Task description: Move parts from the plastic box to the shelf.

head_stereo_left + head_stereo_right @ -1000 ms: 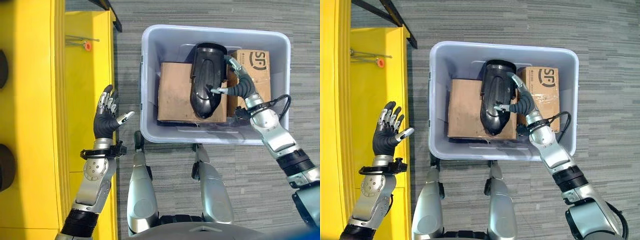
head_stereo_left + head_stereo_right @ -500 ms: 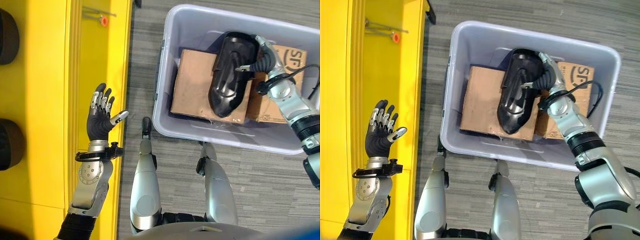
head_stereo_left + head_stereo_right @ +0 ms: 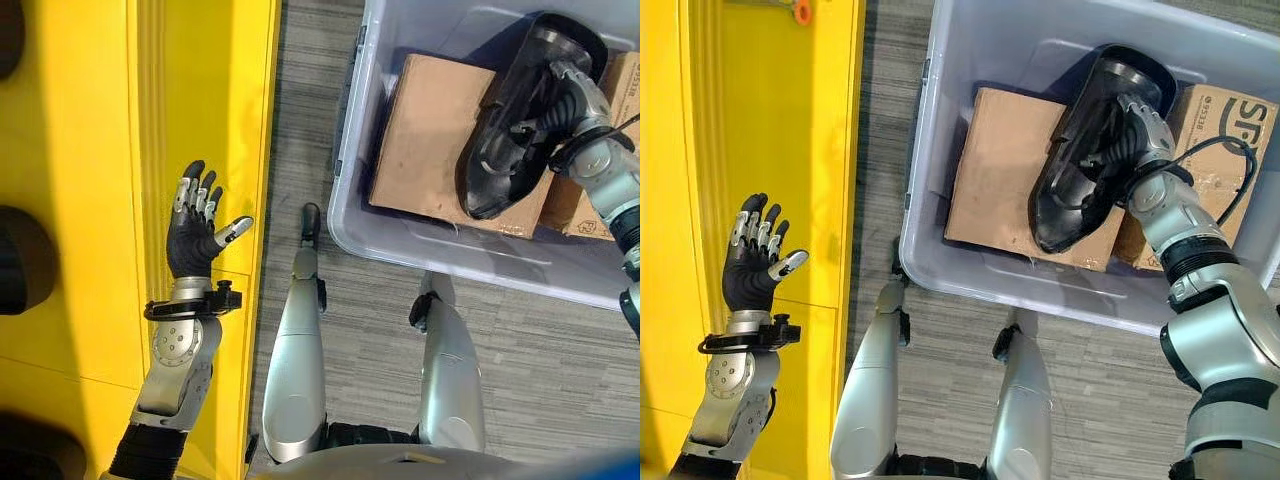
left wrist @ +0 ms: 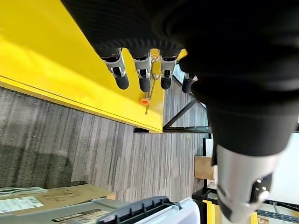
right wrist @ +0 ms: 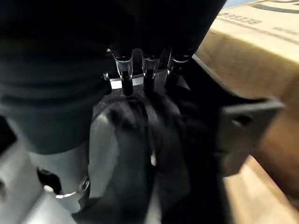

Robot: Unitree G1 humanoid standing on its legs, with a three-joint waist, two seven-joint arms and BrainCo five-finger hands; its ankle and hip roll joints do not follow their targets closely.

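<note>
Grey striped carpet (image 3: 300, 120) covers the floor between a yellow shelf (image 3: 90, 150) and a translucent grey plastic box (image 3: 940, 240). Taking the plastic box as the landmark: the shelf stands off its left side, separated from it by a strip of carpet.

Inside the plastic box lie two cardboard boxes. The plain cardboard box (image 3: 995, 170) lies toward the wall nearest the shelf. The printed cardboard box (image 3: 1230, 120) lies at the opposite side, away from the shelf.

The black part (image 3: 1080, 180), a long moulded shell with a rounded open end, rests tilted across the plain cardboard box, with its open end toward the far wall of the plastic box and its narrow end toward the near wall.

The right hand (image 3: 1130, 135) is inside the plastic box, on the black part, with fingers (image 5: 126, 79) and thumb spread.

The left hand (image 3: 195, 225) is held over the shelf, well apart from the plastic box, with fingers straight, spread and holding nothing. A thin rod with an orange piece (image 4: 145, 100) lies on the shelf beyond that hand.
</note>
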